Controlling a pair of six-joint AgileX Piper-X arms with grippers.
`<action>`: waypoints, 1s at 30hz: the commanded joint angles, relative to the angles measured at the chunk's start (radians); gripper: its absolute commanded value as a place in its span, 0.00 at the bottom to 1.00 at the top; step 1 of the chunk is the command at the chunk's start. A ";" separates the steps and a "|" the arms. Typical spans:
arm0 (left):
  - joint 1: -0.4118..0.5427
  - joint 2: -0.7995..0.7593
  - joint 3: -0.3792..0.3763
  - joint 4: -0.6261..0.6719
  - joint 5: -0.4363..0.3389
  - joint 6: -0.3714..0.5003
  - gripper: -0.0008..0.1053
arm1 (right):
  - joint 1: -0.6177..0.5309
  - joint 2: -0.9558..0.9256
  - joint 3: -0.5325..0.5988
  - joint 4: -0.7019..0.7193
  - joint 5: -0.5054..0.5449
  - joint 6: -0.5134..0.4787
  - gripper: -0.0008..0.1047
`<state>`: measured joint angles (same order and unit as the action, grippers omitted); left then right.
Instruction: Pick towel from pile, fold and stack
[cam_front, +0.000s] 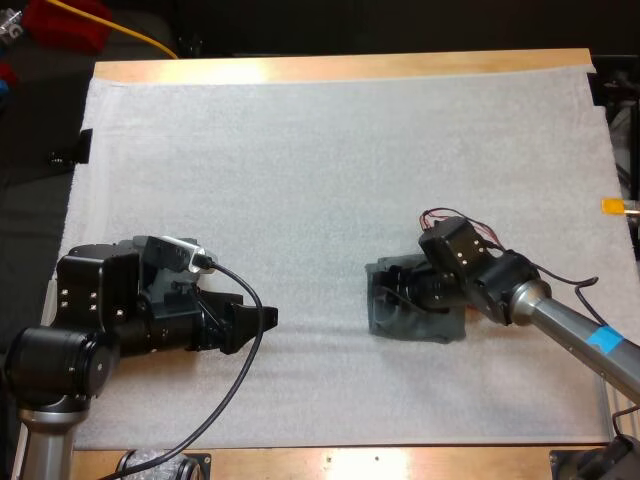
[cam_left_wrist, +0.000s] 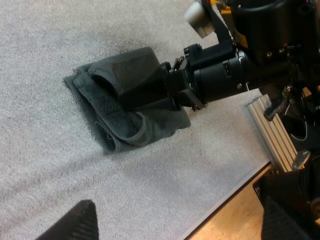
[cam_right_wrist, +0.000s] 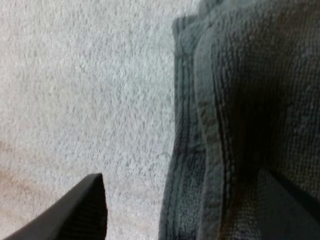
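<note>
A dark grey-green towel (cam_front: 440, 328), folded into a small flat bundle, lies on the white mat (cam_front: 300, 150) right of centre. My right gripper (cam_front: 400, 290) is down over the towel's left part, pointing left. In the right wrist view the right gripper (cam_right_wrist: 185, 200) is open: one finger (cam_right_wrist: 85, 210) hangs over bare mat (cam_right_wrist: 75, 75) and the other rests over the towel (cam_right_wrist: 240, 100), whose hemmed edge runs between them. My left gripper (cam_front: 258, 325) hovers over the mat well left of the towel. The left gripper (cam_left_wrist: 180, 220) is open and holds nothing, facing the towel (cam_left_wrist: 130, 130) and the right gripper (cam_left_wrist: 145, 90).
The wooden table edge (cam_front: 340, 68) borders the mat at the far side, and a wood strip (cam_front: 350, 462) runs along the near side. A bare stretch of mat separates the two grippers. An aluminium rail (cam_left_wrist: 272, 130) sits beyond the mat's edge, near the right arm.
</note>
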<state>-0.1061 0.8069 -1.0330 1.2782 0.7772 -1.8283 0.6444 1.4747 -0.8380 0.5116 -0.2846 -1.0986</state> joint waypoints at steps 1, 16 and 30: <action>-0.003 0.001 0.000 0.004 0.014 -0.007 0.62 | 0.000 -0.004 -0.006 -0.008 0.003 0.005 0.60; -0.003 0.001 0.000 0.004 0.014 -0.007 0.62 | 0.082 0.029 -0.006 -0.032 -0.021 0.041 0.60; -0.003 0.001 0.000 0.004 0.014 -0.007 0.62 | 0.120 0.036 -0.006 -0.016 -0.025 0.018 0.60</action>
<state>-0.1061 0.8069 -1.0330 1.2782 0.7772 -1.8298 0.7640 1.5299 -0.8380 0.4817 -0.3038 -1.0666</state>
